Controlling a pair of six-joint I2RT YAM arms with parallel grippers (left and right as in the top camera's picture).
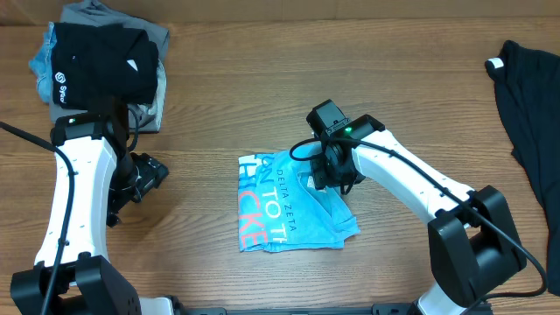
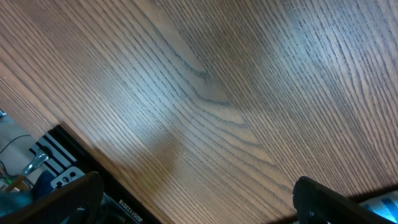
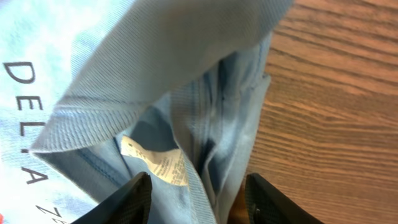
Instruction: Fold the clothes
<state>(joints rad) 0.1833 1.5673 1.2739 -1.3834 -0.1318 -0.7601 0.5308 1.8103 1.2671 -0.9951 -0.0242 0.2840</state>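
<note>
A light blue T-shirt (image 1: 280, 206) with coral-red and white lettering lies folded at the table's middle. My right gripper (image 1: 330, 179) is at its upper right edge. In the right wrist view, the right gripper (image 3: 199, 183) is closing on a bunched fold of the T-shirt (image 3: 186, 74) next to a small white care label (image 3: 158, 163). My left gripper (image 1: 144, 175) hangs open over bare wood left of the shirt, its fingers wide apart with nothing between them in the left wrist view (image 2: 193, 202). A black garment (image 1: 534, 114) with a white tag lies at the far right.
A pile of folded clothes (image 1: 101, 61), black on top with grey and blue beneath, sits at the back left corner. Bare wooden tabletop (image 1: 219, 105) lies between the pile and the shirt. A black base with wiring (image 2: 56, 168) shows at the left wrist view's lower left.
</note>
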